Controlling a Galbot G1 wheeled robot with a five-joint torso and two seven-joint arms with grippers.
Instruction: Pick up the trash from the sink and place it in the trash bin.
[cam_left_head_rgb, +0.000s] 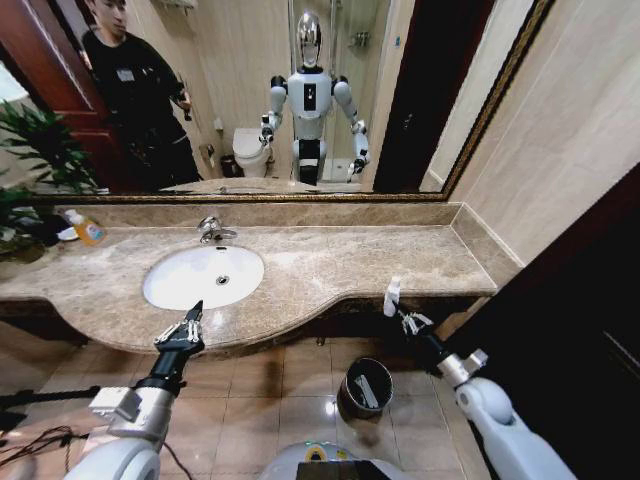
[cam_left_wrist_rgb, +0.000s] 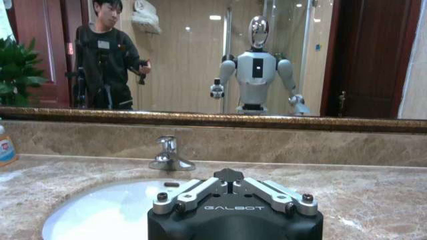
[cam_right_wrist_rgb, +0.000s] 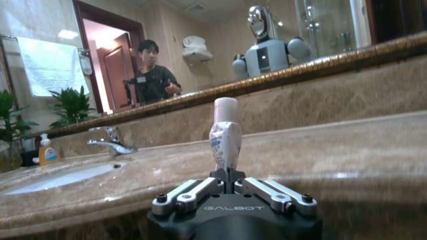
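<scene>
On my far left an orange bottle (cam_left_head_rgb: 88, 230) stands at the back of the surface (cam_left_head_rgb: 330, 265), just under the mirror (cam_left_head_rgb: 250, 100). Next along is the sink (cam_left_head_rgb: 204, 277), its white basin bare apart from the drain, with the tap (cam_left_head_rgb: 211, 230) behind it.

My left tool (cam_left_head_rgb: 190, 320) hangs in front of the surface's front edge, just below the sink's near rim. In the left wrist view (cam_left_wrist_rgb: 228, 176) its fingers meet in a closed point with nothing between them, aimed over the basin (cam_left_wrist_rgb: 107, 215) toward the tap (cam_left_wrist_rgb: 168, 155).

Moving right, the bin (cam_left_head_rgb: 364, 387) sits on the tiled floor (cam_left_head_rgb: 270, 400) below the surface's overhang, between my two arms. A pale item lies inside it, too small for me to identify.

Further right, my right tool (cam_left_head_rgb: 400, 316) is at the surface's front edge, above and a little to the right of the bin. It is clamped on the lower end of a white tube (cam_left_head_rgb: 392, 296) that stands upright, cap on top. The right wrist view shows this tool (cam_right_wrist_rgb: 228, 175) closed tight on the tube (cam_right_wrist_rgb: 225, 137), which carries blue print, with the surface (cam_right_wrist_rgb: 333, 150) stretching behind it and the sink (cam_right_wrist_rgb: 60, 176) farther off.
</scene>
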